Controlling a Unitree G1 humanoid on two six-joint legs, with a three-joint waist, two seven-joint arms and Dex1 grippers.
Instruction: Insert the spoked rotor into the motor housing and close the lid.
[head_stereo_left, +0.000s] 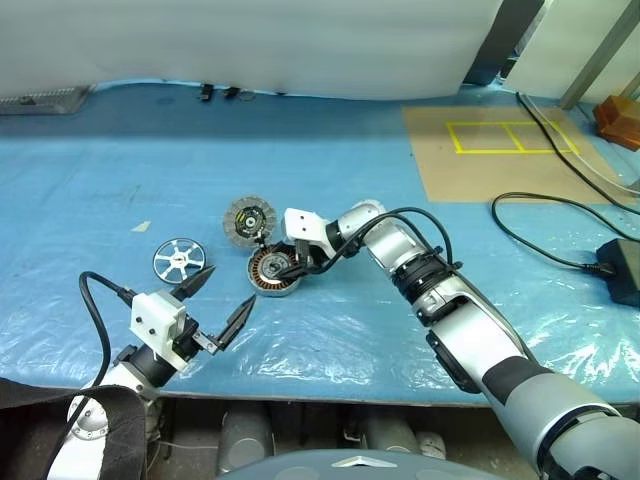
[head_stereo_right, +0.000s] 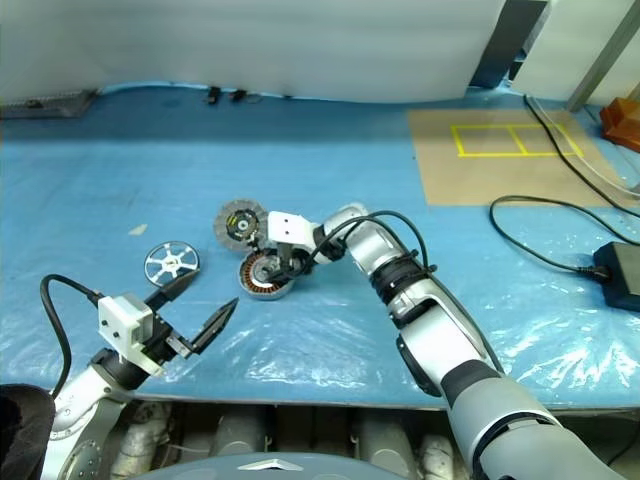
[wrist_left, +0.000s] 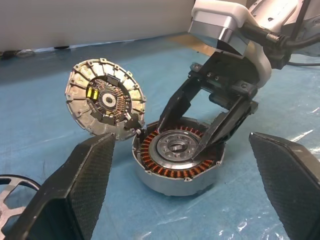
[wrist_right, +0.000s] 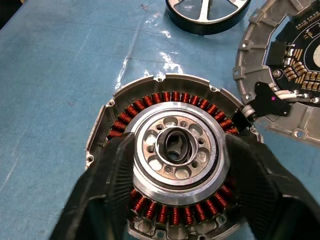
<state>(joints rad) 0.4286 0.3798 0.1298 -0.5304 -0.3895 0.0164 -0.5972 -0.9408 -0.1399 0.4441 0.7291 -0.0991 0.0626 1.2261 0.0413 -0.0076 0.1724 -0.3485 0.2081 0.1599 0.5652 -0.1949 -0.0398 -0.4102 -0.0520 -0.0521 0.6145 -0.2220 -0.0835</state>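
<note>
The spoked rotor (head_stereo_left: 178, 261), that small flat silvery wheel with a thin rim and a handful of spokes, is lying flat on the blue plastic-covered table (head_stereo_left: 330, 180), off to the left of the motor housing (head_stereo_left: 274, 272) and not touching it. The housing is the short round silver-grey can with the copper-brown windings ringing a silvery hub. Its lid (head_stereo_left: 248, 218), a round toothed-rim disc with a dark circuit-board face and a yellow mark, is swung open and tilted up, joined at the housing's edge.

The right gripper (wrist_left: 200, 135) is down in the housing's mouth, its black fingers (wrist_right: 112, 185) spread to either side of the hub, gripping nothing as far as I can see. The left gripper (head_stereo_left: 222, 300) hangs above the near edge of the table with jaws wide apart and empty, pretty close to the rotor.

So my read: the rotor still needs picking up. I'd clear the right gripper out of the housing, grab the rotor by its rim rather than a thin spoke, keep it level and drop it centred over the hub. Watch the lid, it could get knocked shut early.
</note>
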